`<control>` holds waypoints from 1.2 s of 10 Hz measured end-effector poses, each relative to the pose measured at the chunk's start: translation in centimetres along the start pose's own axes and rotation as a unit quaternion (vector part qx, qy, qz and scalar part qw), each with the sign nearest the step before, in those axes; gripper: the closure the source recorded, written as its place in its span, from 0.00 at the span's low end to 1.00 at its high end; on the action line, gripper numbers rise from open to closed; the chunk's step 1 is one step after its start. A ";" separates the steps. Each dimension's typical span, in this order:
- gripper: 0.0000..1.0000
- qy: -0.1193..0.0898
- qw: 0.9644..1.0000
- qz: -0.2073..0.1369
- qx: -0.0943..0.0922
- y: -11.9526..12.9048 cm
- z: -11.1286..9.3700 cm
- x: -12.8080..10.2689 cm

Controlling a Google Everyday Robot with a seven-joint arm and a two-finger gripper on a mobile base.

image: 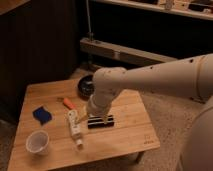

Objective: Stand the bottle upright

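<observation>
**A:** Item one, the bottle (75,128): position?

**B:** Lying on its side on the wooden table (131,131), left of centre, with one end pointing to the front edge. The white cup (37,141) is to its left, the orange marker (67,103) behind it, and a black block (101,121) just beside it on the right.

**A:** Item two, the gripper (92,114)?

**B:** Still well above the table, over the bottle and the black block. Jaws spread, pinching nothing. I cannot tell whether it is touching the bottle.

**A:** Task status?

**B:** By my reading, early. Under way: the approach. Outstanding: closing on the bottle, tipping it upright, setting it on its base, letting go.

**A:** Other stock?

**B:** A blue object (42,115) at the left and a dark bowl (87,86) at the back.
</observation>
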 end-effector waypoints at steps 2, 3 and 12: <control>0.20 -0.004 1.000 0.002 -0.004 -0.8 2.1 -0.3; 0.20 -0.007 1.000 0.000 -0.027 -1.3 2.8 -0.7; 0.20 0.044 0.996 -0.067 -0.049 0.3 10.1 -0.2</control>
